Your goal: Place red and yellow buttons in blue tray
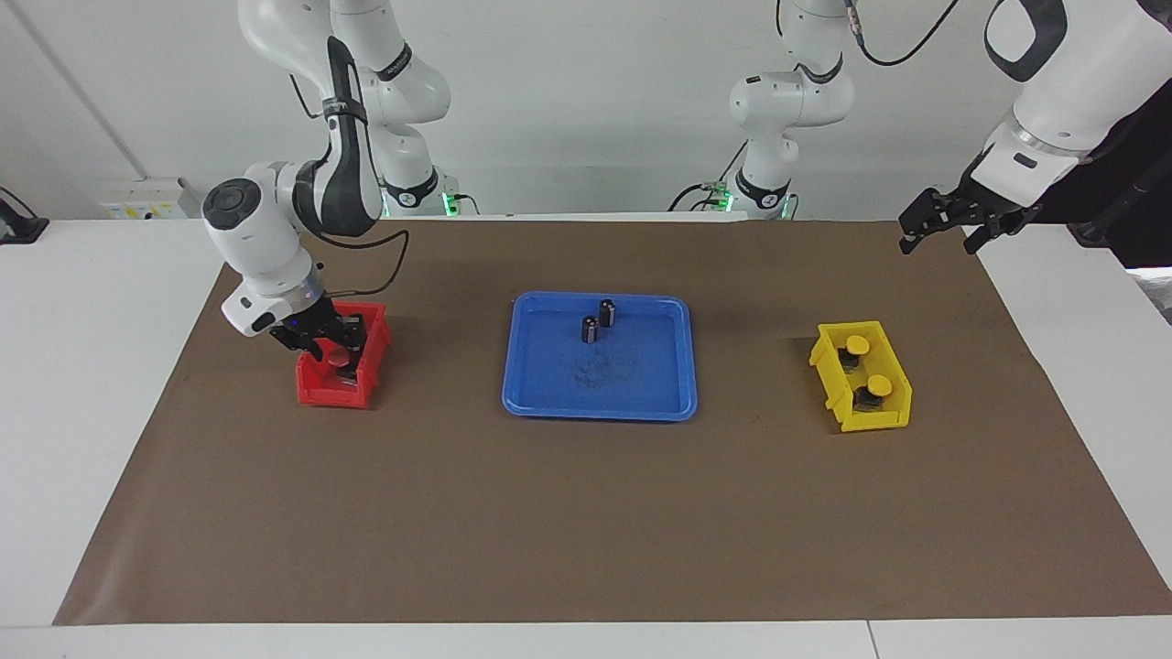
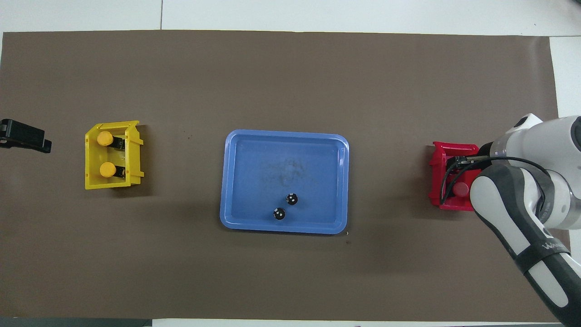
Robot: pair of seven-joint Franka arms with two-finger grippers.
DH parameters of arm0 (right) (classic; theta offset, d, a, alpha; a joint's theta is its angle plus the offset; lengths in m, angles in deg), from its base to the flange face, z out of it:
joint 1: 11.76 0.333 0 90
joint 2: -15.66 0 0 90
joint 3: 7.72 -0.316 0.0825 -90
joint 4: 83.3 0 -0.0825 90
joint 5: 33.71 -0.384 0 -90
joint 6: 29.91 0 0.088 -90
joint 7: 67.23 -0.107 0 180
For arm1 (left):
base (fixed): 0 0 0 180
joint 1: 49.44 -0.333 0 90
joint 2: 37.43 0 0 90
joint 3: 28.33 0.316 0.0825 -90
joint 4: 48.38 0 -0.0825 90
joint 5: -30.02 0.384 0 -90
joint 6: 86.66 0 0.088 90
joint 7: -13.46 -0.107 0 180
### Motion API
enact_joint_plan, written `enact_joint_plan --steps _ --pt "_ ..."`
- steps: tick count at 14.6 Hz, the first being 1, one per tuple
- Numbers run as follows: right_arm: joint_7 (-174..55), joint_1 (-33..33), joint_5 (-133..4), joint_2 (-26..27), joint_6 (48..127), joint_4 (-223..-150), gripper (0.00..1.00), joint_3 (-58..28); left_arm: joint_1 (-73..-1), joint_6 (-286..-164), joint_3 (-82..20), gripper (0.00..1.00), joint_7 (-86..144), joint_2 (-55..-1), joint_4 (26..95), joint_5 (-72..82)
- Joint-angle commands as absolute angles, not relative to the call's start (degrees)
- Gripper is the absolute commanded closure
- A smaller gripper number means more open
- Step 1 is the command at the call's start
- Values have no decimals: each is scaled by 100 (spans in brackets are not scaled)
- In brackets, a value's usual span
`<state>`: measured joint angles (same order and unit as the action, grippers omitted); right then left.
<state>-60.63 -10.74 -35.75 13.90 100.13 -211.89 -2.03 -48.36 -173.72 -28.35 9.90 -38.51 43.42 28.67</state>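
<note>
The blue tray point(image 1: 600, 395) point(image 2: 254, 181) lies mid-table. Two yellow buttons point(image 1: 857, 345) point(image 1: 880, 384) point(image 2: 105, 138) point(image 2: 107, 170) sit in the yellow bin point(image 1: 884, 421) point(image 2: 111, 184). One red button point(image 1: 340, 360) point(image 2: 461, 189) shows in the red bin point(image 1: 334, 395) point(image 2: 438, 175); the second red button is hidden. My right gripper point(image 1: 331, 343) point(image 2: 455, 168) is down in the red bin, right beside the visible red cap. My left gripper point(image 1: 943, 240) point(image 2: 25, 136) is open and empty, up in the air over the table's edge at the left arm's end.
Two dark capless cylinders point(image 1: 591, 329) point(image 1: 607, 313) point(image 2: 292, 198) point(image 2: 279, 213) stand in the tray, in its part nearer to the robots. A brown mat point(image 1: 586, 531) covers the table under the tray and both bins.
</note>
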Motion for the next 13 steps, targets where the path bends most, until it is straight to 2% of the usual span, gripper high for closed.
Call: enact_joint_plan --steps 1,2,5,9,10,13 --pt "-5852 -1158 -3697 1575 10166 -21399 37 -245 -4848 -17797 -2842 0 959 -3971 4592 2967" --pt "-5852 -1158 -3697 1575 10175 -21417 38 -245 -4848 -17816 -2842 0 960 -3980 4602 2967" --pt "-5852 -1149 -3697 1583 10246 -21461 49 -245 -4839 -17789 -2842 0 977 -3980 4602 2967" --pt "-5861 -1088 -3697 1575 10237 -21444 83 -245 -4848 -17859 -2842 0 960 -3980 4619 2967" --pt "-5861 -1079 -3688 1566 10193 -21400 87 -245 -4848 -18034 -2842 0 942 -3989 4689 2967" --pt "-5835 -1079 -3556 1496 9914 -21076 89 -253 -4857 -19192 -2842 0 925 -3954 5443 2967"
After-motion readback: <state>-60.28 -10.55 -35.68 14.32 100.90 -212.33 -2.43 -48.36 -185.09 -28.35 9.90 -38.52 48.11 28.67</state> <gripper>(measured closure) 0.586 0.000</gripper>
